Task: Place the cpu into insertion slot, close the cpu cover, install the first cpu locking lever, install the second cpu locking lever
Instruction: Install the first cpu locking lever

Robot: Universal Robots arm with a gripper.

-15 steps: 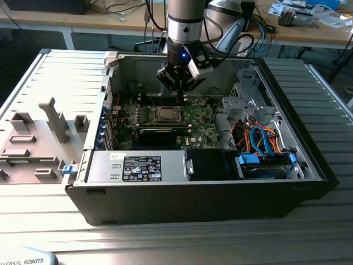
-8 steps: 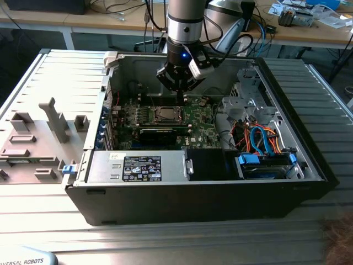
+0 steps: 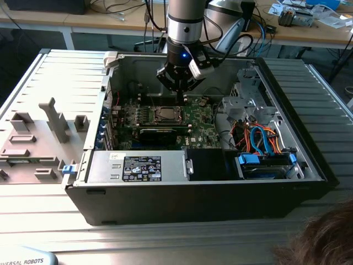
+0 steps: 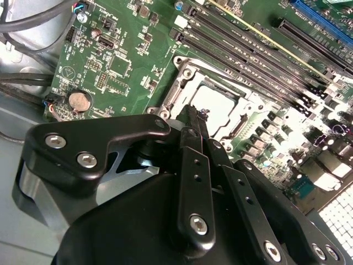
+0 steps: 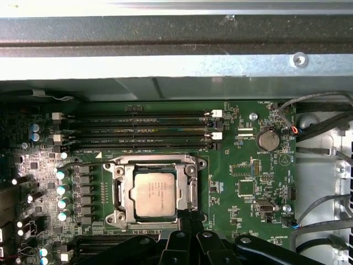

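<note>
The case [image 3: 309, 160] lies open on the tabletop [image 3: 165, 232], with the arm reaching down into it. The gripper [image 3: 182, 99] hangs just above the motherboard [image 3: 201, 124], its fingers drawn together with no gap showing at the tips in both wrist views. The tips [image 5: 190, 216] stand at the edge of the socket, on the side facing the round battery. Whether they pinch anything thin cannot be told. The cpu [image 5: 155, 193] sits flat in the socket, and the cpu cover [image 5: 118, 190] lies down around it, the chip's grey top showing through its window. In the exterior view the power supply [image 3: 138, 165] fills the case's near side, and grey fixtures [image 3: 55, 118] stand on the tabletop to the exterior view's left.
</note>
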